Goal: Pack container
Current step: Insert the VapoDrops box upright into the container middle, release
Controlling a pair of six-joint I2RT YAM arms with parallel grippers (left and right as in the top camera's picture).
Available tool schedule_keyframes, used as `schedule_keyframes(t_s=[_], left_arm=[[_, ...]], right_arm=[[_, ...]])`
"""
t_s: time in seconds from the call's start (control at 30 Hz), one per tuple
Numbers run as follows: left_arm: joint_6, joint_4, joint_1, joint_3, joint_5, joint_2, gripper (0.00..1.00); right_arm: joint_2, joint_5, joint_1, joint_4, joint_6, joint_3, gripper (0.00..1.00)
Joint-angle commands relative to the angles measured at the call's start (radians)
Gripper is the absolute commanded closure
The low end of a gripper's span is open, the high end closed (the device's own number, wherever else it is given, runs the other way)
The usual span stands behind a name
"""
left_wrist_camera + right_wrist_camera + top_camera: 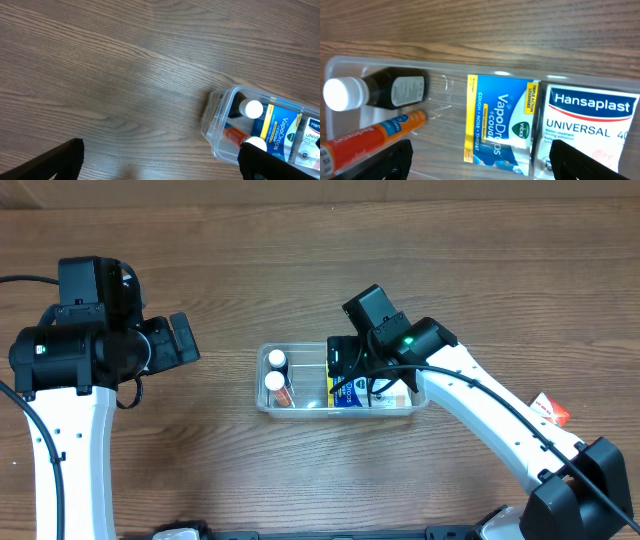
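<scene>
The clear plastic container (pixel 300 347) sits mid-table. In it lie a dark bottle with a white cap (pixel 395 90), an orange tube (pixel 375 131), a blue and yellow VapoDrops box (pixel 500 117) and a white Hansaplast box (pixel 587 125). My right gripper (pixel 350 370) hovers over the container. Its fingers (pixel 480 162) are open and empty, spread to either side of the VapoDrops box without touching it. My left gripper (pixel 185 340) is open and empty over bare table left of the container. In the left wrist view its right finger overlaps the container.
A small red and white packet (pixel 550 410) lies on the table at the far right, beside the right arm. The wooden table (pixel 300 260) runs past the container on all sides.
</scene>
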Motion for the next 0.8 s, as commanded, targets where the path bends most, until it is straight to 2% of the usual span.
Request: schedule_keyframes(t_s=[0.0, 0.17, 0.23, 0.33, 0.4, 0.43, 0.5, 0.53, 0.6, 0.63, 0.67, 0.77], left_arm=[[0.023, 0.002, 0.003, -0.003, -0.001, 0.008, 0.00], [0.032, 0.000, 0.003, -0.003, -0.001, 0.008, 0.00], [0.033, 0.000, 0.003, -0.003, -0.001, 0.008, 0.00], [0.032, 0.001, 0.003, -0.003, 0.000, 0.008, 0.00], [0.032, 0.002, 0.003, -0.003, 0.000, 0.008, 0.00], [0.032, 0.002, 0.003, -0.003, 0.000, 0.008, 0.00], [0.032, 0.001, 0.003, -0.003, 0.000, 0.008, 0.00], [0.032, 0.001, 0.003, -0.003, 0.000, 0.008, 0.00], [0.032, 0.001, 0.003, -0.003, 0.000, 0.008, 0.00], [0.032, 0.001, 0.003, -0.003, 0.000, 0.008, 0.00], [0.032, 0.001, 0.003, -0.003, 0.000, 0.008, 0.00], [0.032, 0.002, 0.003, -0.003, 0.000, 0.008, 0.00]], right_arm=[[-0.009, 0.019, 0.002, -0.003, -0.006, 0.017, 0.11], [-0.056, 0.180, -0.077, -0.108, 0.013, 0.074, 0.13], [-0.093, 0.220, -0.190, -0.192, 0.033, 0.127, 0.12], [-0.094, 0.144, -0.409, -0.283, 0.026, 0.119, 0.14], [-0.076, 0.071, -0.474, -0.299, -0.031, 0.101, 0.18], [-0.066, 0.042, -0.499, -0.299, -0.069, 0.080, 0.22], [-0.059, 0.032, -0.502, -0.299, -0.086, 0.041, 0.38], [-0.057, 0.031, -0.499, -0.298, -0.085, 0.027, 0.50], [-0.057, 0.031, -0.494, -0.293, -0.088, 0.002, 0.84], [-0.057, 0.031, -0.493, -0.290, -0.093, -0.002, 0.96], [-0.057, 0.029, -0.493, -0.287, -0.095, -0.002, 0.96], [-0.057, -0.141, -0.485, -0.244, -0.260, -0.002, 0.96]])
